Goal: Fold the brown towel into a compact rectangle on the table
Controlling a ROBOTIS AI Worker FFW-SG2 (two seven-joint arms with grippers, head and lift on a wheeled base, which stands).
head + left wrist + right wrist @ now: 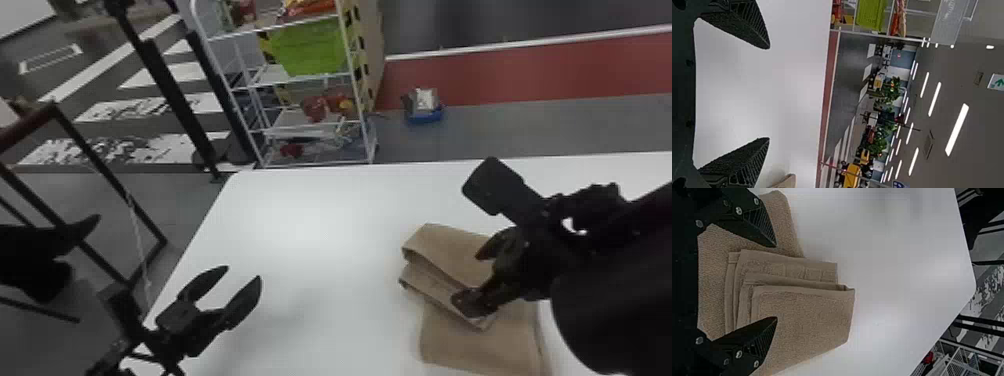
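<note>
The brown towel (450, 255) lies on the right part of the white table, its far part folded in layers over a flat single part nearer the robot. My right gripper (470, 275) is over the folded layers, its fingers apart. In the right wrist view the right gripper (777, 282) stands open above the towel (805, 313), whose stacked edges show between and beyond the fingers. At the table's left side my left gripper (245, 272) is open and away from the towel. The left wrist view shows the left gripper (770, 93) with nothing between its fingers, a towel corner (786, 182) nearby.
The white table (310, 215) has its left edge beside my left gripper. Past its far edge stands a white wire shelf (300, 165) with a green basket (310, 47). A blue tray (425, 115) rests on the floor, and a dark metal frame (95, 165) stands left of the table.
</note>
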